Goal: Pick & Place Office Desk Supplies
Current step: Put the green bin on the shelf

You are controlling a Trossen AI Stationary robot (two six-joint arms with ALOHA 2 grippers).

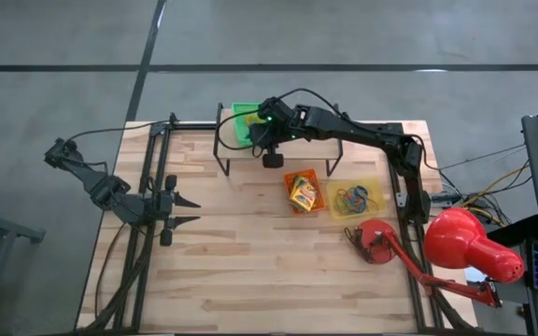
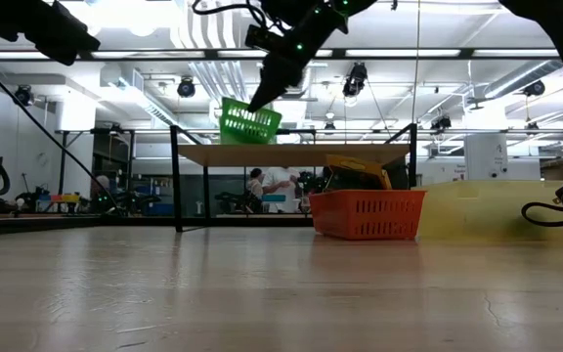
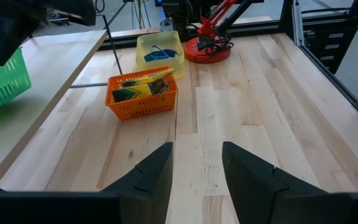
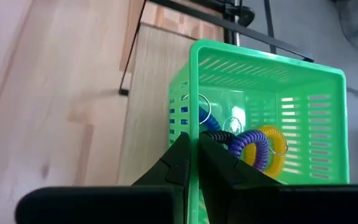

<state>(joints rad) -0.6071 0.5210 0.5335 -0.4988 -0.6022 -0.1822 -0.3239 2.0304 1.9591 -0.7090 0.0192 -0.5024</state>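
Observation:
My right gripper [image 1: 263, 123] reaches to the far side of the table and is shut on a green plastic tray [image 1: 242, 119]. In the low view the tray [image 2: 250, 123] sits tilted just over a raised wooden shelf [image 2: 291, 153]. Coiled purple, yellow and blue bands [image 4: 253, 149] lie inside it. Yellow and green boxes [image 1: 301, 193] stand in an orange tray [image 1: 304, 175]. Rubber bands [image 1: 353, 198] lie in a yellow tray [image 1: 374, 183]. My left gripper [image 1: 191, 211] is open and empty near the table's left edge, and its wrist view shows the gap between its fingers [image 3: 196, 168]. My right gripper pinches the rim of the green tray's side wall [image 4: 192, 127], on the tray's right side. One finger [image 4: 219, 163] is inside the tray and one [image 4: 176, 163] outside. The fingers slant down from above. The tray hangs tilted; I cannot tell whether its bottom touches the shelf.
A big red desk lamp [image 1: 470, 245] with its base [image 1: 374, 241] stands at the table's right near corner. The shelf stands on thin black legs [image 2: 177, 186]. Bare wood [image 1: 250, 261] lies at the table's middle and near side. People show in the room behind.

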